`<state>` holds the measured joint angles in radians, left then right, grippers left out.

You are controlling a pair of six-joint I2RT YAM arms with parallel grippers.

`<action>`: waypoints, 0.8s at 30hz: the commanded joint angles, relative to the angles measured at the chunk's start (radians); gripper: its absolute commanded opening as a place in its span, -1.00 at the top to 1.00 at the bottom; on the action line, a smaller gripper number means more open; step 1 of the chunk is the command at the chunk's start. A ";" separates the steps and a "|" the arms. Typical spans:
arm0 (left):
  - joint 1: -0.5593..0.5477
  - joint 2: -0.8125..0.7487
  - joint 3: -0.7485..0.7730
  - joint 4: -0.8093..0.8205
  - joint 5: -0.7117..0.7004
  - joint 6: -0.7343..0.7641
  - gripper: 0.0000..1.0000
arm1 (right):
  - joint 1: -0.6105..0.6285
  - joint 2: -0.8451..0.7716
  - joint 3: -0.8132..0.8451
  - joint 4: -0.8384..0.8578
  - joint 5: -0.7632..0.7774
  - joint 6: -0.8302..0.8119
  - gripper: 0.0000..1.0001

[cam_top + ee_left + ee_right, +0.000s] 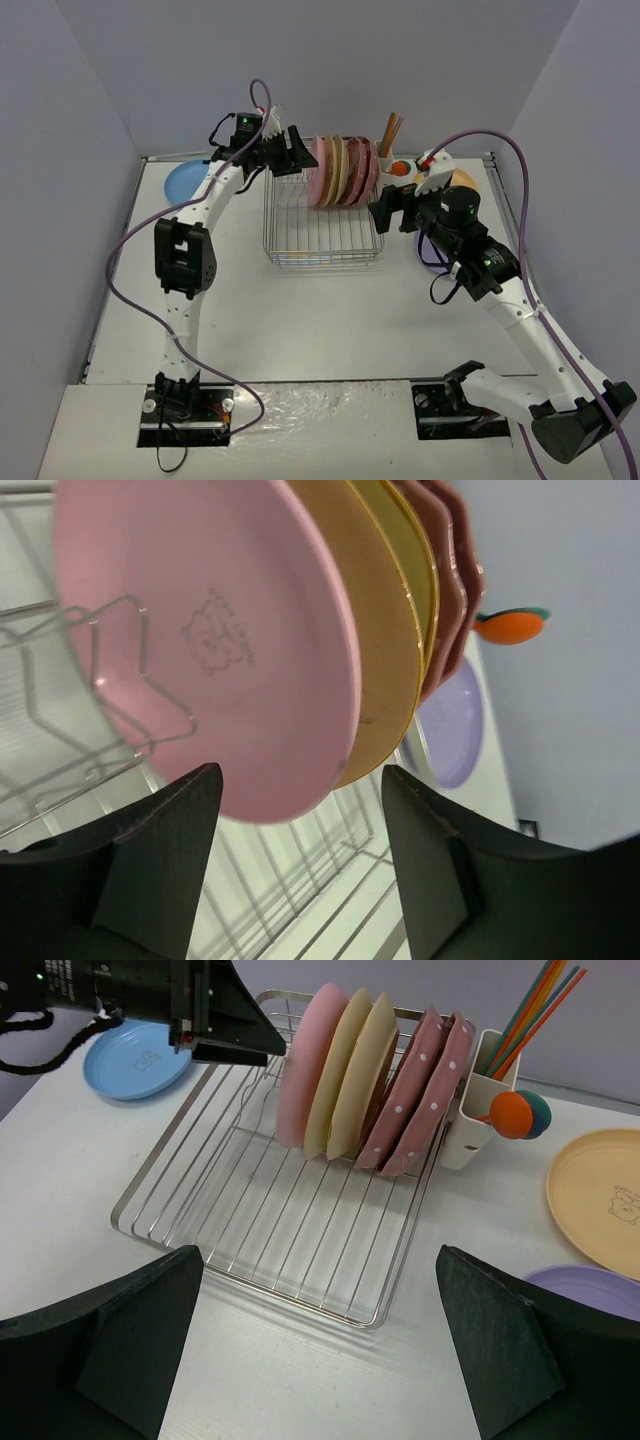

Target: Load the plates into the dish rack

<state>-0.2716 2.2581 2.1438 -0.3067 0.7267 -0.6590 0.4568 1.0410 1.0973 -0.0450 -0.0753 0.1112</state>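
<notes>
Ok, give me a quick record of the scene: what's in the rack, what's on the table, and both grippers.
Rack: pink plate, two beige plates, two dotted plates, standing on edge
Table: blue plate left of the rack; yellow plate and lavender plate on its right
Left gripper: open, at the pink plate
Right gripper: open, empty, facing the rack

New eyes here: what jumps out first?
A row of plates standing on edge in the dish rack, pink plate at its left end, with the left gripper open close beside it. Blue plate lies flat left of the rack; orange-yellow plate and lavender plate right of it.
</notes>
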 commanded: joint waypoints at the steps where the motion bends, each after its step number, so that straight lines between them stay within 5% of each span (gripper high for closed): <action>1: 0.040 -0.242 0.089 -0.274 -0.222 0.260 -0.30 | -0.008 -0.025 0.014 0.051 0.000 -0.005 -1.00; 6: 0.098 -0.334 0.040 -0.511 -0.516 0.496 -0.41 | -0.009 -0.026 0.011 0.051 -0.014 -0.003 -1.00; 11: 0.174 -0.373 -0.093 -0.529 -0.637 0.621 -0.46 | -0.009 -0.022 0.012 0.051 -0.007 -0.014 -1.00; 24: 0.230 -0.122 -0.048 -0.507 -0.679 0.901 -0.44 | -0.009 0.007 0.014 0.051 -0.026 -0.010 -1.00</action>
<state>-0.0467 2.1288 2.0139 -0.8156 0.0789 0.1082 0.4568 1.0421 1.0973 -0.0512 -0.0836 0.1043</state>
